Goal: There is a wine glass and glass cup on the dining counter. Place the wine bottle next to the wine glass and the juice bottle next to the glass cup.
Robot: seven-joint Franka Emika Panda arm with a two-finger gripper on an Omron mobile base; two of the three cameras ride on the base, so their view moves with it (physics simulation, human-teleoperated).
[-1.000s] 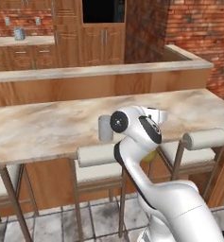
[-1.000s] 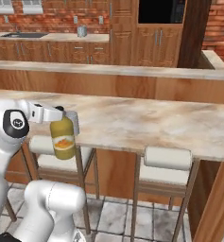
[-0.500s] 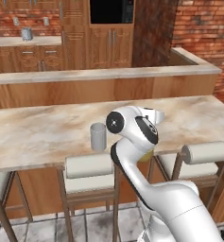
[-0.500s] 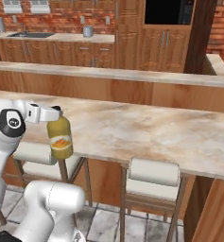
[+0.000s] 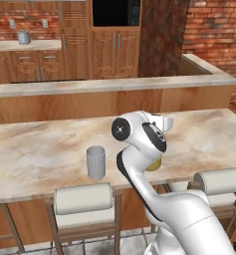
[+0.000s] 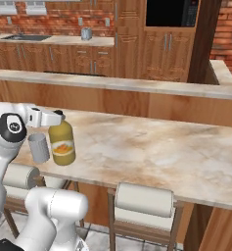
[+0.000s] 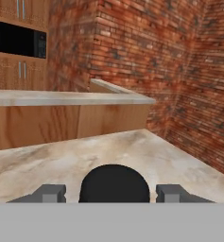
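1. My end effector is clamped around the neck of the juice bottle, just under its black cap. In the hand view the two fingers sit on each side of that cap.
2. The juice bottle is at the front part of the counter, just beside the glass cup. I cannot tell if the bottle's bottom touches the counter or hangs a little above it.
3. In the left base view the glass cup stands alone on the counter, and my arm hides most of the yellow bottle.
4. What could go wrong: the bottle and the cup are very close. If I swing sideways, the bottle could bump the cup and knock it over.
5. If I let go while the bottle is in the air or tilted, it could fall and roll.
6. Both things are near the front edge of the counter. A push toward me could send one off, down to the stools.
7. There is lots of bare counter to the right of the bottle in the right base view, so that is my safe way to move.
8. Behind the bottle, the raised higher tier is like a wall, so I should not go far back.
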